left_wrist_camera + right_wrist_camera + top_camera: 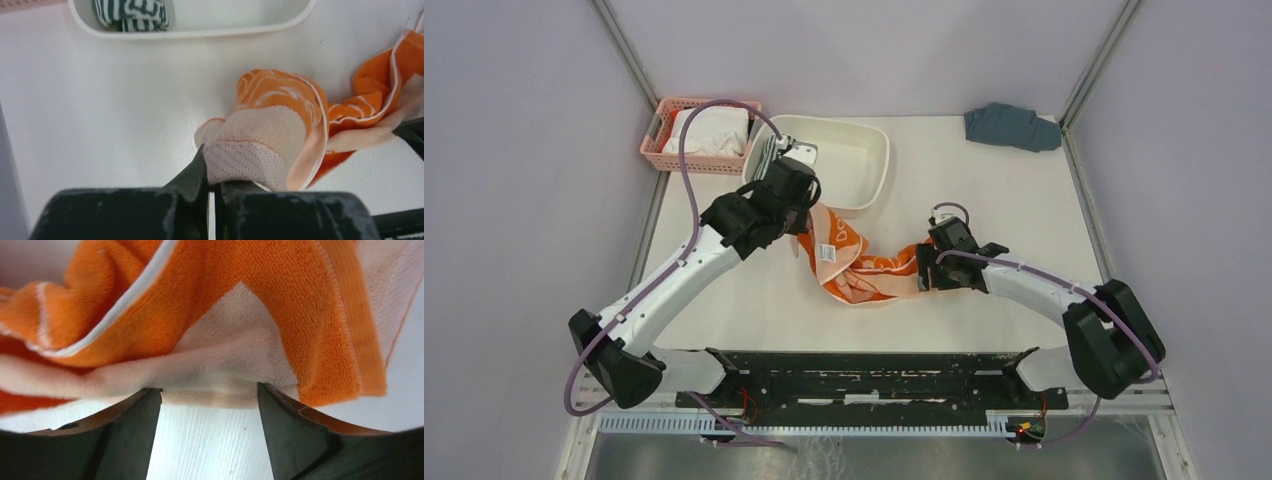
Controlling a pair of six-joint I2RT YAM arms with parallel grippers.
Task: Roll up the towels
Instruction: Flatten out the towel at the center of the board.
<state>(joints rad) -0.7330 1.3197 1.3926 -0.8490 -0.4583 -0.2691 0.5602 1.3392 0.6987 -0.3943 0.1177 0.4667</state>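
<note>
Your left gripper [212, 177] is clamped tight on a peach corner of the orange towel [854, 265], its jaws pressed together around the fabric. The towel lies crumpled near the middle of the table [984, 200], with that pinched end at its ten o'clock side. Your right gripper [210, 392] stands at the towel's three o'clock end with its jaws wide apart, and the cloth's edge lies across both fingertips without being pinched. The striped towel [131, 14] sits bundled in the left end of the white tub [879, 170], at eleven o'clock from the orange one. A pink basket [656, 140] holding a white cloth [709, 130] is at eleven o'clock on the table, and a blue-grey cloth [1012, 126] is at one o'clock.
</note>
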